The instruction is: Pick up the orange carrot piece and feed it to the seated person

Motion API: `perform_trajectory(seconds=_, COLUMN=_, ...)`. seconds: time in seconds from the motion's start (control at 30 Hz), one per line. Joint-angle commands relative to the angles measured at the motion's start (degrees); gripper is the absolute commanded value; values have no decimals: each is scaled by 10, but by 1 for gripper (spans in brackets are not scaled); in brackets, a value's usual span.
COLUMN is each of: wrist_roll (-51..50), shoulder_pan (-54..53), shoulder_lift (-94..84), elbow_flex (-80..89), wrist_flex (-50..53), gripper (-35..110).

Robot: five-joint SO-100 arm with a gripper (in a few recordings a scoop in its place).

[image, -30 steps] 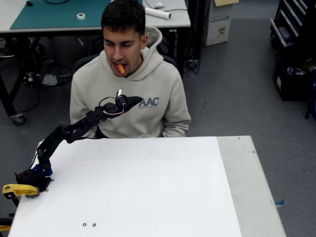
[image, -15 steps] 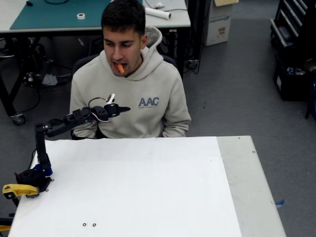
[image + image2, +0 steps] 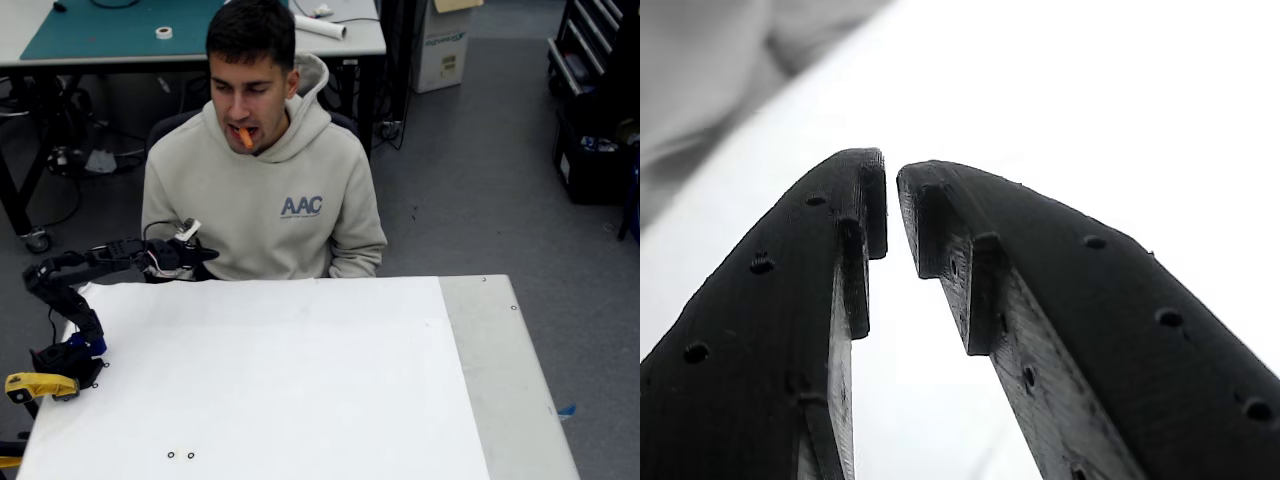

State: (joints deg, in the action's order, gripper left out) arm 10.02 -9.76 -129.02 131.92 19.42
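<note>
1. The gripper [image 3: 891, 185] is nearly closed with nothing in it, just a thin gap between the tips.
2. It hangs over the white table's [image 3: 300, 370] upper-left edge.
3. The carrot piece [image 3: 245, 137] sticks out of the seated person's [image 3: 262, 190] mouth, top center.

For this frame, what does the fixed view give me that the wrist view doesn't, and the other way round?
The fixed view alone shows the small orange carrot piece in the mouth of the seated person in the beige hoodie, plus the folded black arm.

The wrist view alone shows the black two-finger gripper up close: tips nearly touching, nothing between them.

Both show the gripper over the white table.
</note>
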Motion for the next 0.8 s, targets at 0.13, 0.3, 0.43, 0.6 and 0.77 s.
perform_trajectory(seconds=0.13, wrist_roll=-79, shoulder_pan=62, shoulder_lift=-249, elbow_flex=173, wrist_flex=-2, gripper=-2)
perform_trajectory(seconds=0.3, wrist_roll=-126, shoulder_pan=98, shoulder_lift=-392, elbow_flex=281, wrist_flex=-1, gripper=-2)
perform_trajectory(seconds=0.43, wrist_roll=-133, shoulder_pan=134, shoulder_lift=-474, elbow_flex=356, wrist_flex=-1, gripper=-2)
perform_trajectory(seconds=0.6, wrist_roll=-133, shoulder_pan=164, shoulder_lift=-547, elbow_flex=425, wrist_flex=2, gripper=-2)
perform_trajectory(seconds=0.77, wrist_roll=-140, shoulder_pan=178, shoulder_lift=-580, elbow_flex=425, wrist_flex=75, gripper=-2)
